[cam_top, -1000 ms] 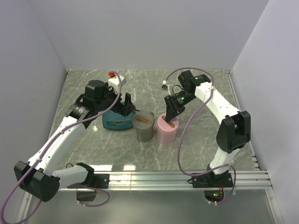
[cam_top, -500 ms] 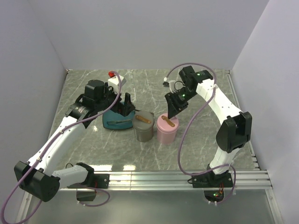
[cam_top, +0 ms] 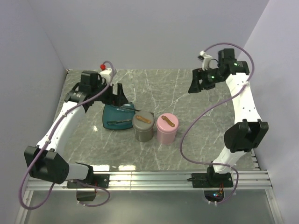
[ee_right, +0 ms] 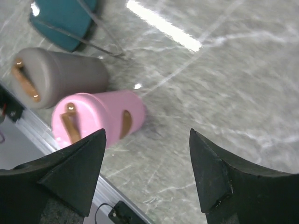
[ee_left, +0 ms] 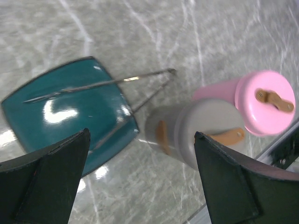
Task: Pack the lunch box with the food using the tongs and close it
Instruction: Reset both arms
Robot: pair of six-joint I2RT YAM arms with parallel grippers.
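Observation:
The lunch box shows as two round tubs side by side, a grey tub (cam_top: 143,126) and a pink tub (cam_top: 167,127), each with its lid on and a brown handle on top. The silver tongs (cam_top: 119,122) lie in a V across the teal plate (cam_top: 113,114), their joined end toward the grey tub. No food shows on the plate or anywhere else. My left gripper (cam_top: 119,95) hangs open above the plate's far edge. My right gripper (cam_top: 192,86) is raised at the back right, open, holding nothing. Both wrist views look down on the tubs: the grey tub (ee_left: 205,121) and the pink tub (ee_right: 93,116).
A metal rail (cam_top: 177,176) runs along the table's near edge, by the arm bases. Pale walls close off the left, back and right sides. Purple cables loop off both arms.
My right gripper has opened off the pink lid's handle and risen away to the back right. The left arm has dipped and shifted slightly above the plate.

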